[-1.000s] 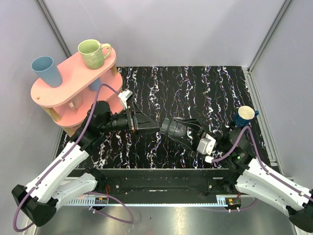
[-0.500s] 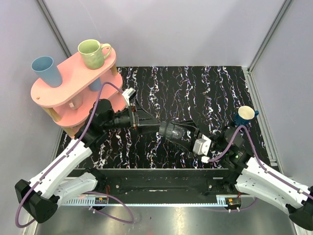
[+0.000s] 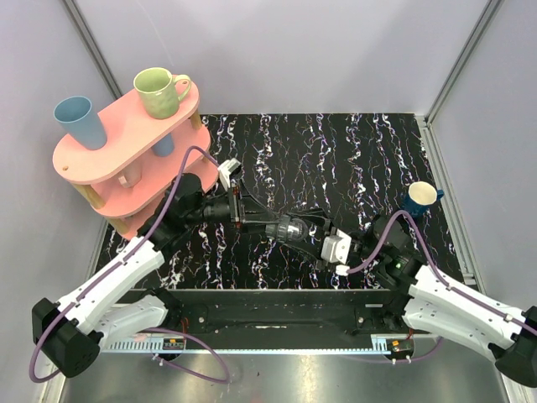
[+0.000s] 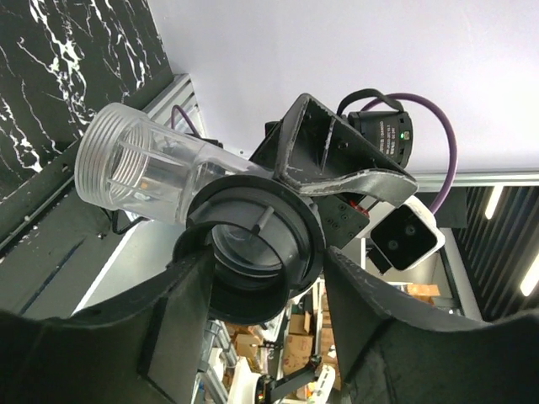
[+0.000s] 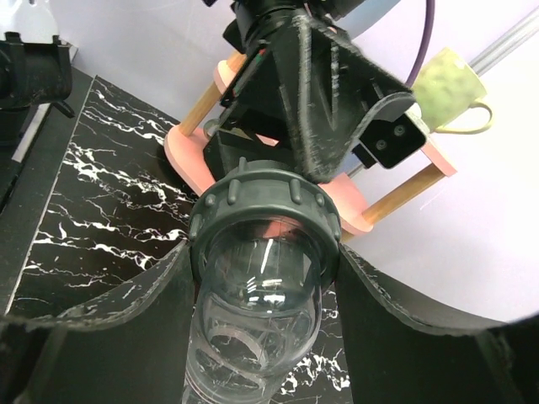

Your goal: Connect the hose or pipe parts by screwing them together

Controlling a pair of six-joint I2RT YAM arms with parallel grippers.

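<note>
One pipe part hangs above the black mat, a clear elbow fitting point(image 3: 294, 227) with a dark ribbed collar point(image 5: 265, 210). My right gripper point(image 3: 305, 232) is shut on it, and in the right wrist view its fingers point(image 5: 160, 295) press both sides of the collar. The clear threaded tube point(image 4: 139, 172) juts up and left in the left wrist view. My left gripper point(image 3: 267, 223) faces the right one, with its fingers point(image 4: 181, 311) against both sides of the dark ring end point(image 4: 261, 252). I cannot make out a second, separate part.
A pink three-level shelf point(image 3: 126, 134) at the back left carries a green mug point(image 3: 159, 91) and a blue cup point(image 3: 80, 122). A dark blue mug point(image 3: 419, 200) stands at the mat's right edge. Grey walls close in the black marbled mat point(image 3: 336, 151).
My left gripper has moved right to the fitting and narrowed its jaws onto the dark end. The right gripper has carried the fitting a little to the left.
</note>
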